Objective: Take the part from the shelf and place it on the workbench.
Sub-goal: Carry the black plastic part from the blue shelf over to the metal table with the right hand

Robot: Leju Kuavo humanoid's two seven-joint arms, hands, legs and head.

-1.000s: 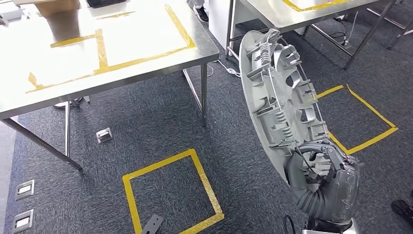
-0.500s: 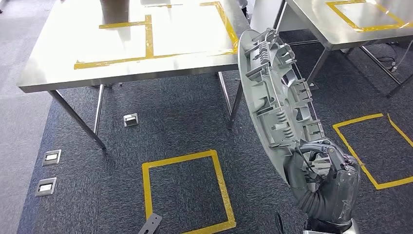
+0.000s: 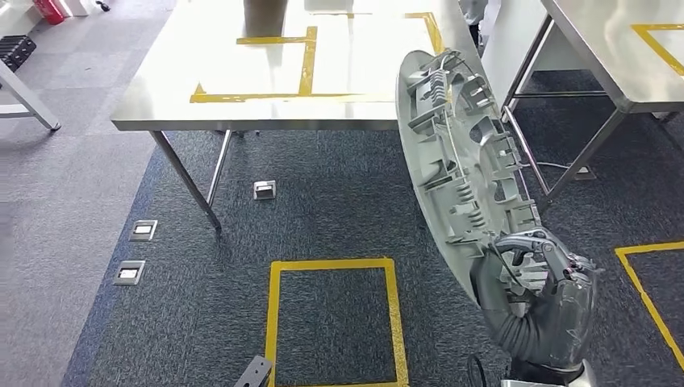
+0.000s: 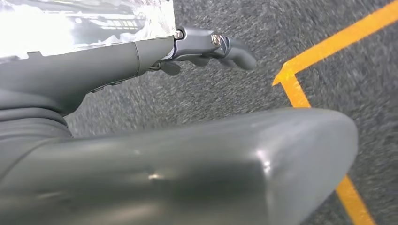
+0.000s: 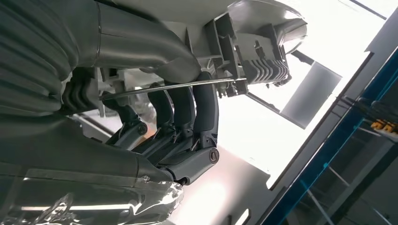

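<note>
The part's [image 3: 464, 173] lower end is hidden behind the right hand [image 3: 536, 294], and its top edge overlaps the near right corner of the workbench [image 3: 266, 113], covering that corner. In the right wrist view the part [image 5: 244, 51] runs out past the picture's edge, with glare washing out much beyond it. The part is a long, curved grey plastic panel standing nearly upright, its long axis rising from the right hand toward the workbench, its ribbed inner face turned away from the workbench. The right hand grasps its lower end, dark fingers [image 5: 187, 108] curled around the moulding. The left hand [image 4: 206, 47] hangs above carpet, fingers loosely extended, holding nothing.
</note>
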